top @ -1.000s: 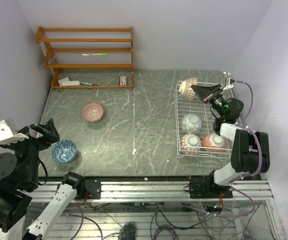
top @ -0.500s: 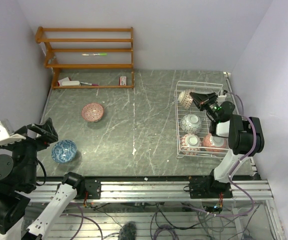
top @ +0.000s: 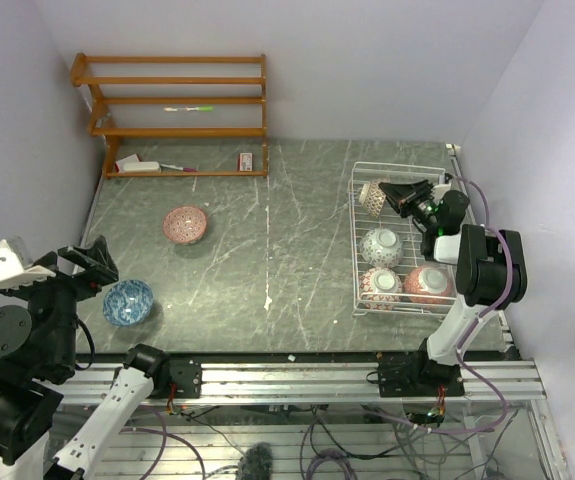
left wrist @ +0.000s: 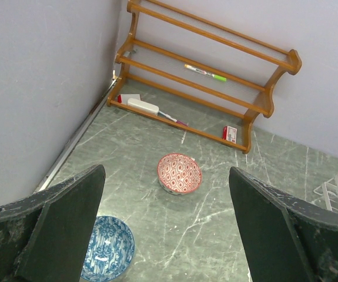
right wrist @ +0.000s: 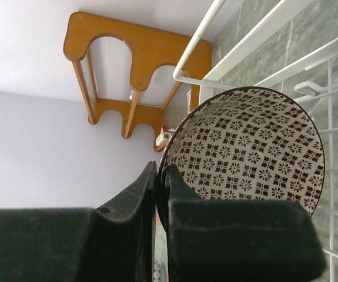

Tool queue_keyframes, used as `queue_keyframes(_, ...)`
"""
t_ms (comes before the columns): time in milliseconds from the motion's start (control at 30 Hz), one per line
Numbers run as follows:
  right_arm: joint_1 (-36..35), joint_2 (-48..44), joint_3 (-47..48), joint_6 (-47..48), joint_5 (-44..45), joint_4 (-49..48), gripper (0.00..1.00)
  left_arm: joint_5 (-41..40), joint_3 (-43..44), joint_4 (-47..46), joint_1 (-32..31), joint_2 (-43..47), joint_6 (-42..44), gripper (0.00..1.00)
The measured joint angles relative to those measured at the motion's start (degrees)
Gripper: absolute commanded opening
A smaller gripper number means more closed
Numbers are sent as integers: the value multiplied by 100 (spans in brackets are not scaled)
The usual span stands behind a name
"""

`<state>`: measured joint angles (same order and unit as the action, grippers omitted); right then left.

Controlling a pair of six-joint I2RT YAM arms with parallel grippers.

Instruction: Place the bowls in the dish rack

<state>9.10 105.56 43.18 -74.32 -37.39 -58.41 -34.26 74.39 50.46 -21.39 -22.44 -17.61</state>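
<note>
- The brown-patterned bowl [right wrist: 251, 153] is clamped by the right gripper [right wrist: 161, 176] at the dish rack's [top: 407, 167] far end.
- Three bowls [top: 382, 245] are seated in the rack, nearer.
- The red bowl [top: 184, 224], blue bowl [top: 127, 301] and wide-spread, empty left gripper [top: 89, 262] are seen well left of the rack.

Right wrist view: brown-patterned bowl [right wrist: 245, 153] at far end of dish rack [top: 365, 222], lower-left rim hidden behind fingers of right gripper [right wrist: 161, 173]. Left wrist view: rack cut off by right edge, only corner showing. Well left of rack, blue bowl [left wrist: 113, 244] partly behind finger of left gripper [left wrist: 166, 170]. On wooden shelf [top: 177, 100], far left of rack, small items [top: 137, 164] too small to identify.
</note>
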Motion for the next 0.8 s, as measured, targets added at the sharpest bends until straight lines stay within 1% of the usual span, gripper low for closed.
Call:
queue_keyframes(233,197,46,-157,-37,-122,-284,3,-2,0,4,0,0,0,98)
queue_keyframes(433,520,35,-391,-63,-118,-560,13,0,-2,4,2,0,0,98)
queue_keyframes(567,608,-28,-452,-22,-122,-474,20,4,-13,2,0,0,-2,98)
queue_keyframes(633,621,-57,-463,24,-127,-363,20,2,-28,0,0,0,-2,98)
queue_keyframes(667,621,-68,-466,101,-116,-278,18,4,-37,0,0,0,-2,97)
queue_keyframes(800,699,-87,-531,280,-48,-249,1,7,-98,0,0,0,-4,98)
